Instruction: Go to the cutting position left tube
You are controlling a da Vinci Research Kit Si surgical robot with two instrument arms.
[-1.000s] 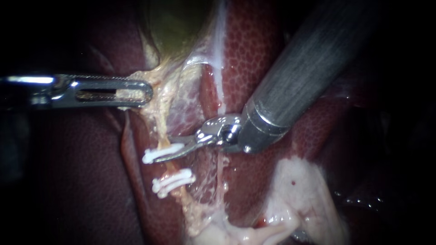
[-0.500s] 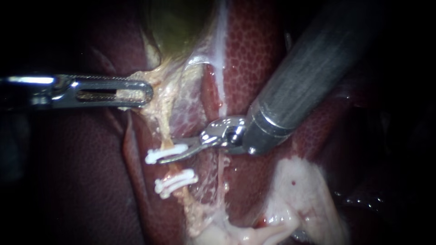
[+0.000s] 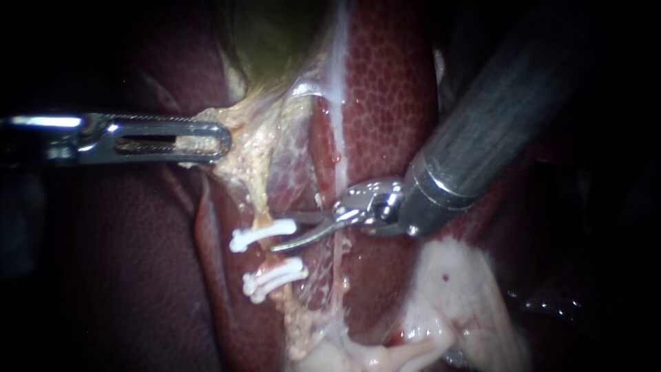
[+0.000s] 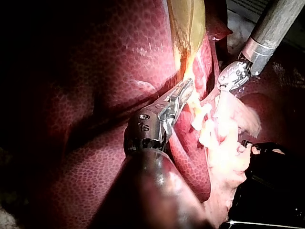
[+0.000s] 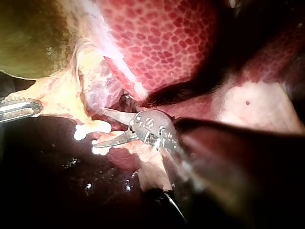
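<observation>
While the left instrument [image 3: 219,140] grips pale yellowish tissue [image 3: 249,141], the right instrument [image 3: 284,233], end effector open, should straddle the thin orange left tube [image 3: 266,254] squarely between the upper and lower white clips [image 3: 260,235]

Two instruments: left instrument [image 3: 206,140], right instrument [image 3: 286,231]. One gallbladder [image 3: 268,41], one liver [image 3: 385,89]. Below the gallbladder, one tube [image 3: 265,256] carries three white clips: one upper clip [image 3: 263,234], two lower clips [image 3: 274,277].

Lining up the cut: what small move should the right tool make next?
Probably ease the right tool down and forward, so its open jaws straddle the tube between the upper clip and lower clips; its tips now sit beside the upper clip.
</observation>
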